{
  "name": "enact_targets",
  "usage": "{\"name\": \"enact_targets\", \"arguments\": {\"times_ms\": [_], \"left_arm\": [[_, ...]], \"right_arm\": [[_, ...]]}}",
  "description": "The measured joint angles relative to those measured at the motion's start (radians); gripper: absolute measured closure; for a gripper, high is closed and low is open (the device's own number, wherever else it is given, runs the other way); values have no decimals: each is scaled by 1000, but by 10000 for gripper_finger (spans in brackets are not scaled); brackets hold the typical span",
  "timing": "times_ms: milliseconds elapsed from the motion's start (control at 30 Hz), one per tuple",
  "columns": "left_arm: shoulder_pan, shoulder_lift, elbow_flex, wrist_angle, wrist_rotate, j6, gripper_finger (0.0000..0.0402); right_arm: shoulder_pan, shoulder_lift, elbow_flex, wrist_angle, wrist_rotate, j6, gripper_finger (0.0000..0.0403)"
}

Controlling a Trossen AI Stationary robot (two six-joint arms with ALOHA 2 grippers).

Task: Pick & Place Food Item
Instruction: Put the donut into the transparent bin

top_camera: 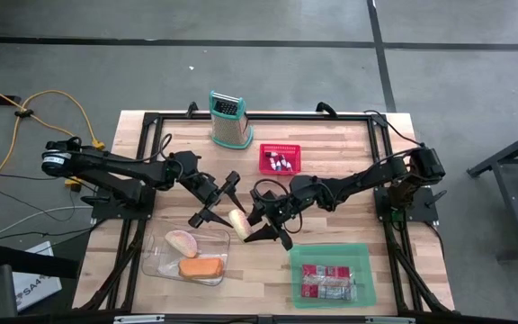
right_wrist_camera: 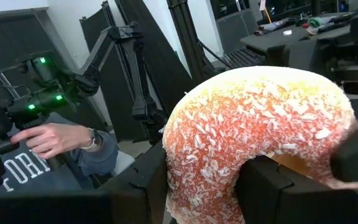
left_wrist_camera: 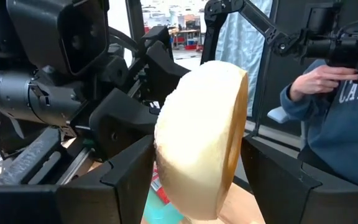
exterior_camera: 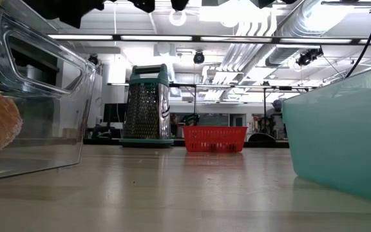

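Your left arm is reaching in well above the surface (top_camera: 331, 153) from its outer edge, elbow bent, and its claw (top_camera: 226, 209) is hanging just beside the clear container (top_camera: 156, 263), off that container's far corner. That claw is part open, with a pale, cream-coloured food item (left_wrist_camera: 201, 140) between its two fingers (left_wrist_camera: 124, 168); seen from above, the item (top_camera: 238, 222) is sitting between the two claws, near the container's far rim.

Your right arm is stretching in from the opposite side, folded at the elbow, with its wrist held level. Its claw (top_camera: 272, 229) is meeting the left one just beyond the container. In its own wrist view it is gripping a doughnut (right_wrist_camera: 260, 134) with orange glaze and white flakes, the doughnut wedged between the dark fingers (right_wrist_camera: 272, 186).

Inside the clear container, a pinkish round piece (top_camera: 183, 243) and an orange piece (top_camera: 200, 268) are lying side by side.

A teal bin (top_camera: 331, 274) holding red packets is standing well to the side of the container, past the right claw. A box grater (top_camera: 227, 120) is standing upright well beyond the container, with a small red basket (top_camera: 280, 159) near it.

A person in a blue sweatshirt (left_wrist_camera: 347, 134) is standing beyond the surface, a hand (right_wrist_camera: 58, 138) holding a dark device.
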Motion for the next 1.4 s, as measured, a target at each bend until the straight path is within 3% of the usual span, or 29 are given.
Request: {"name": "enact_targets", "arguments": {"times_ms": [200,633,1133,1400], "left_arm": [[0,0,0,5,0,-1,183],[0,0,0,22,-6,5,274],[0,0,0,23,-3,6,280],[0,0,0,22,-3,6,280]], "right_arm": [[0,0,0,0,0,0,257],[0,0,0,2,-1,1,257],[0,0,0,-1,-1,1,257],[0,0,1,-17,-9,-2,233]]}}
